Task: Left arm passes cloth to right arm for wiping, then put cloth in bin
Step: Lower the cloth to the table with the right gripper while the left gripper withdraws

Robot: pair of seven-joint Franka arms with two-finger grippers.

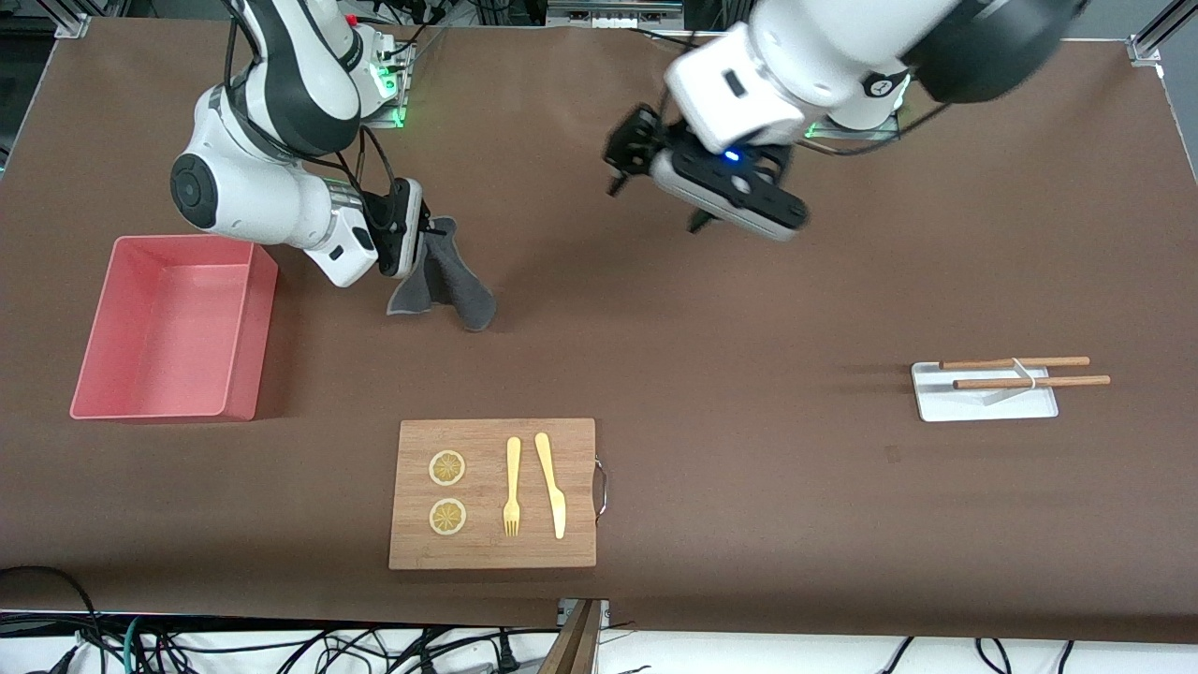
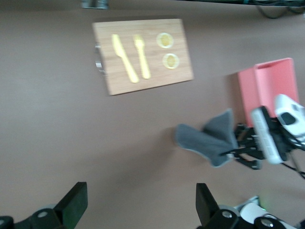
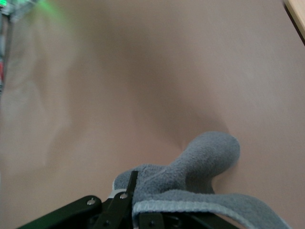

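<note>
The right gripper (image 1: 426,234) is clamped on one end of the grey cloth (image 1: 449,281), beside the pink bin (image 1: 168,328). The cloth hangs slanting from the fingers, its long axis running down toward the wooden board (image 1: 493,493), its free end touching the brown table (image 1: 749,374). The left gripper (image 1: 655,192) hovers spread wide, holding nothing, over mid-table.

Mid bench: bare brown bench (image 1: 711,374) between the wooden board (image 1: 493,493) and the white tray (image 1: 985,391), which lie well apart.
Right arm's end: bin (image 1: 173,328) walls stand up; right tool (image 1: 423,245) with hanging cloth (image 1: 447,281) is near it, with bare bench between.
Centre, toward the bases: left tool (image 1: 655,192) hangs in the air, fingers spread.
Tray: two wooden sticks (image 1: 1020,373) lie across it.
</note>
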